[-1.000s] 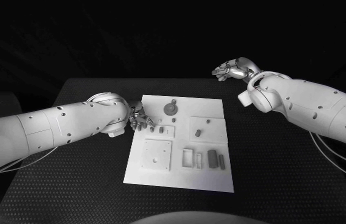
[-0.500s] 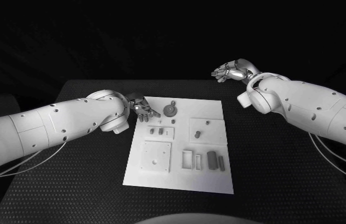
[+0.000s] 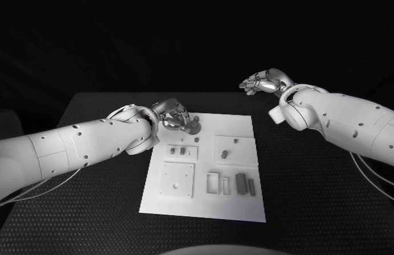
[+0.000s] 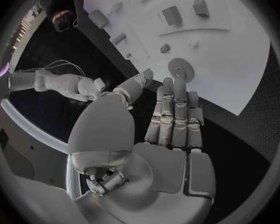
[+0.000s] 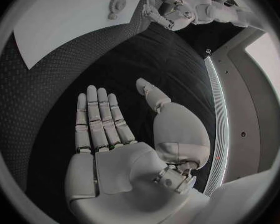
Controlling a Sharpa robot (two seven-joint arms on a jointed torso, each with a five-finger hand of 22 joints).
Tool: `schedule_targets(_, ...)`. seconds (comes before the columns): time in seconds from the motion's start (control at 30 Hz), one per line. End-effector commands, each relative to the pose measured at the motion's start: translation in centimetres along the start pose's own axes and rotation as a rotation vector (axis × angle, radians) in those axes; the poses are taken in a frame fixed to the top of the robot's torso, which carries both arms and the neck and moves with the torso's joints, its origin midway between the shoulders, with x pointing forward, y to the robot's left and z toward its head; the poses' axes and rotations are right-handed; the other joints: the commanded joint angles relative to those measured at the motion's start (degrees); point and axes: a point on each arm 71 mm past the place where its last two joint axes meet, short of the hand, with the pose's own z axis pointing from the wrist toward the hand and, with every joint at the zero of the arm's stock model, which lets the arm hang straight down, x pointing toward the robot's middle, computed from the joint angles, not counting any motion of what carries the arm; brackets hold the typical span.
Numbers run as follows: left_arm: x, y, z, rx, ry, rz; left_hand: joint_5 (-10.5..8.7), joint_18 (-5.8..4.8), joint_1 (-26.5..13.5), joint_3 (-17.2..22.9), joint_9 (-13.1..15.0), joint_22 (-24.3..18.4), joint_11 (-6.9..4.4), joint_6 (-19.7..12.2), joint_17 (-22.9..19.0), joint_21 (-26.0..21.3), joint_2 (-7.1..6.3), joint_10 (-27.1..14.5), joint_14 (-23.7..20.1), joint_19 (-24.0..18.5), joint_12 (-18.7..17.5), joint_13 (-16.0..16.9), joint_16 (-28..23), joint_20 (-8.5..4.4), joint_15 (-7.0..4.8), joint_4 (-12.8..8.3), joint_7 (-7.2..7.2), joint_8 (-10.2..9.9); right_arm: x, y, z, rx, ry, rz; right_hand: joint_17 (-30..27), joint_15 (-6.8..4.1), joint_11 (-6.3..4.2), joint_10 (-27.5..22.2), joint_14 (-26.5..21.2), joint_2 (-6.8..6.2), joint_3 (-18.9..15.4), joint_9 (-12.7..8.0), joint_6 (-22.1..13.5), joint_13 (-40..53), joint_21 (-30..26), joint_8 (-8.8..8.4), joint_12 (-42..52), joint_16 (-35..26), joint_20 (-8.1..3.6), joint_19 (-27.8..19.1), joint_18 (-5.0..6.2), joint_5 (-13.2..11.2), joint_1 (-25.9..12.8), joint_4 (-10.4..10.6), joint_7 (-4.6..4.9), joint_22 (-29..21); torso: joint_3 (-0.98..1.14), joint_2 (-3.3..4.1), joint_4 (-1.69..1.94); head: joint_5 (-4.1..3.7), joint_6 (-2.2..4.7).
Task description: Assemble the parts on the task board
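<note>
We see a white board [image 3: 234,169] lying flat on a black counter [image 3: 320,175], with small grey parts [image 3: 242,181] set in its recesses. Our left hand [image 3: 174,118] hovers over the board's far corner, fingers bent and close together, holding nothing. Just beyond its fingertips sits a round toothed disc [image 4: 180,67] on the board; further out from the fingers lie two small blocks [image 4: 171,15] in a raised frame.

Our right hand [image 3: 264,82] hangs well away from the board, over bare counter beyond the board's far edge, palm flat, fingers apart and empty.

We judge the disc to be the likely next pick. It is thin and lies flat, so the fingers may slide over it or push it across the board instead of lifting it. A hard press could also shift the loose board, since nothing holds it down.
</note>
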Motion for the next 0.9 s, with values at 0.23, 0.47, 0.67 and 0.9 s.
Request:
schedule_targets(0.23, 1.7, -1.7, 0.7, 0.233, 0.015, 0.319, -0.38, -0.86, 4.7, 1.2, -0.9, 0.9, 0.87, 0.0, 0.4, 0.7, 0.23, -2.5, 2.8, 2.7, -4.2, -2.5, 1.8, -0.92, -1.47, -1.8, -1.19, 0.2, 0.2, 0.2, 0.1, -0.013, 0.017, 0.002, -0.1, 0.22, -0.01, 0.2, 0.0, 0.02, 0.3, -0.1, -0.2, -0.1, -0.4, 0.37, 0.0, -0.3, 0.22, -0.2, -0.27, 0.4, -0.5, -0.1, 1.28, 0.1, 0.04, 0.02, -0.14, -0.22, 0.23)
schedule_targets(0.47, 3.0, -2.1, 1.2, 0.241, 0.093, 0.395, -0.91, -0.86, 4.1, 0.2, -2.5, 1.1, 1.38, -1.2, 1.4, 1.7, -0.41, -4.3, 5.7, 5.1, -8.9, -5.7, 4.8, -2.25, -2.96, -1.6, -1.42, -0.7, 0.4, 0.3, 0.1, -0.015, 0.019, 0.003, -0.1, 0.21, -0.01, 0.3, 0.0, 0.04, 0.3, -0.1, -0.2, -0.1, -0.4, 0.38, 0.0, -0.3, 0.22, -0.2, -0.27, 0.4, -0.5, -0.1, 1.28, 0.1, 0.07, 0.04, -0.09, -0.40, 0.16)
schedule_targets(0.67, 4.1, -2.3, 1.7, 0.234, 0.127, 0.401, -1.24, -0.86, 3.7, -0.1, -3.3, 1.2, 1.40, -1.5, 1.9, 2.3, -0.30, -4.5, 6.2, 6.1, -9.7, -7.1, 6.5, -2.82, -3.11, -1.3, -1.20, -0.9, 0.5, 0.4, 0.2, -0.017, 0.022, 0.003, -0.1, 0.21, -0.01, 0.3, 0.0, 0.06, 0.3, -0.1, -0.2, -0.1, -0.4, 0.39, 0.0, -0.2, 0.22, -0.2, -0.27, 0.4, -0.5, -0.1, 1.28, 0.1, 0.06, 0.04, -0.15, -0.45, 0.11)
schedule_targets(0.9, 4.6, -2.1, 2.2, 0.220, 0.134, 0.406, -1.20, -0.86, 3.7, -0.1, -3.4, 1.1, 1.28, -1.3, 2.1, 2.5, 0.04, -4.1, 6.5, 6.3, -9.7, -7.5, 7.1, -2.97, -3.25, -1.3, -1.08, -0.8, 0.6, 0.4, 0.2, -0.017, 0.023, 0.004, -0.1, 0.21, -0.01, 0.3, 0.0, 0.07, 0.3, -0.1, -0.2, -0.1, -0.4, 0.39, 0.0, -0.2, 0.23, -0.2, -0.27, 0.4, -0.5, -0.1, 1.28, 0.1, 0.09, 0.06, -0.20, -0.67, 0.06)
